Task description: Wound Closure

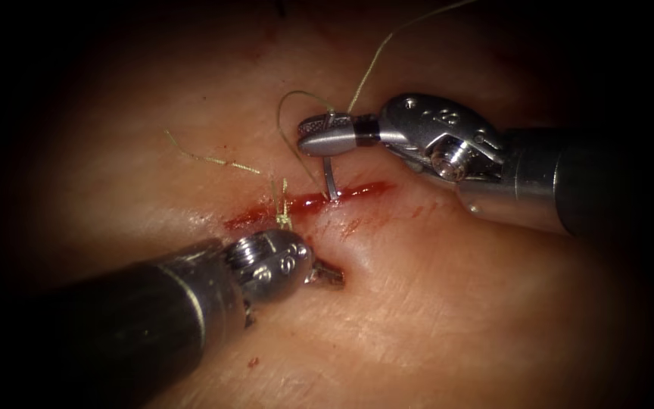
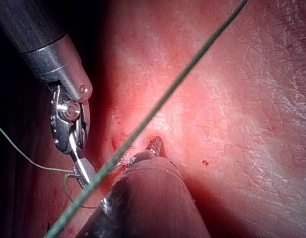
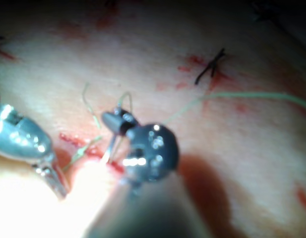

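The cut (image 1: 255,216) runs as a red line across the tissue (image 1: 433,303). My right tool (image 1: 304,135) hovers just above the cut, shut on the curved needle (image 1: 330,178), gripping near its thread end. The needle hangs down from the jaws and its lower end meets the cut. Pale thread (image 1: 372,68) loops off the jaws and rises away. A knot (image 1: 283,220) with short tails sits on the cut to the left of the needle. My left tool (image 1: 334,278), shut and holding nothing, presses a dimple into the tissue below the cut. The right wrist view also catches the needle (image 3: 110,148).
Red fluid (image 1: 351,226) smears the tissue around the cut. A dark finished stitch (image 3: 210,67) lies farther along the tissue. A loose thread tail (image 1: 206,157) trails left of the knot. Thread (image 2: 162,101) crosses close in front of the left tool's shaft (image 2: 148,203).
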Motion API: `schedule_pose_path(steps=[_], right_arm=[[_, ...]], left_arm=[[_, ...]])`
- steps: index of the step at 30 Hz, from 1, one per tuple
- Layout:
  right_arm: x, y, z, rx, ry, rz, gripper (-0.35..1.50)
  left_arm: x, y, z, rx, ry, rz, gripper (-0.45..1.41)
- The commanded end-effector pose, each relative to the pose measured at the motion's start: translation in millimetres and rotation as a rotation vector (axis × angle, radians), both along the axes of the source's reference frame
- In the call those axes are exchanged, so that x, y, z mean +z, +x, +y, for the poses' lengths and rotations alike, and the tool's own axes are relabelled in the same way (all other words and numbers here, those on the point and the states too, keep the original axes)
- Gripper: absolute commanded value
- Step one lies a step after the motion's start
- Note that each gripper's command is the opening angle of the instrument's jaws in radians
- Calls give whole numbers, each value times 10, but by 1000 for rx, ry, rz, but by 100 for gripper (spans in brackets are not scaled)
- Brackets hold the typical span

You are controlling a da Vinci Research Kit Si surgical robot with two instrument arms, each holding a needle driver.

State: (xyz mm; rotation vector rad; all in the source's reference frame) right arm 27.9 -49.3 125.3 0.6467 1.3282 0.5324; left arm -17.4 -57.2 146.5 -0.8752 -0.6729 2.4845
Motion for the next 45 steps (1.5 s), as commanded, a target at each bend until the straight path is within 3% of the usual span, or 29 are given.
schedule_pose_path(steps=[1,45], right_arm=[[4,7,5,1,-12,1,-35],[4,19,36,55,30,-32,-35]], left_arm=[[7,-5,1,-8,1,-7,-3],[42,20,-22,13,10,-7,-4]])
